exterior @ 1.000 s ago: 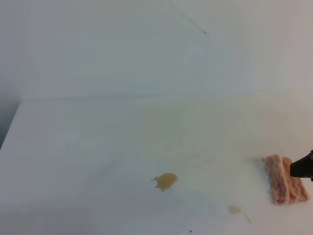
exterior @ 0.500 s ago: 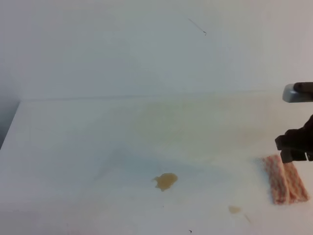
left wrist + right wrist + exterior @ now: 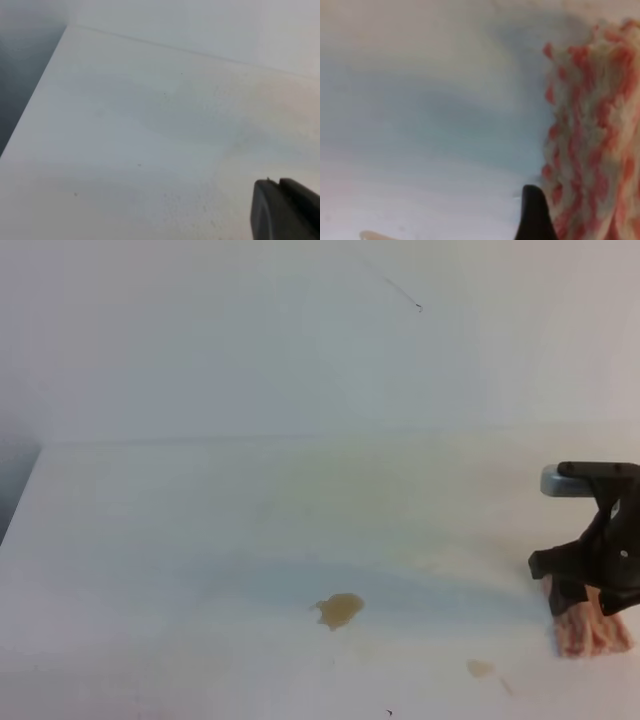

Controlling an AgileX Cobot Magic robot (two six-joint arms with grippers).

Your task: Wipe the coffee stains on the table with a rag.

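The rag (image 3: 590, 625) lies at the near right of the surface (image 3: 200, 540), with the right pincer (image 3: 590, 590) low over its far end; whether its jaws are spread or closing, I cannot tell. The left pincer (image 3: 285, 210) shows only as a dark corner, state unreadable. The big stain (image 3: 340, 611) sits well left, the small stain (image 3: 480, 668) nearer the rag. A grip on just one fold could let the rag unfold or slip.

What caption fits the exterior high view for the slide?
Right gripper descends onto the rag at right; two coffee stains unwiped on table.
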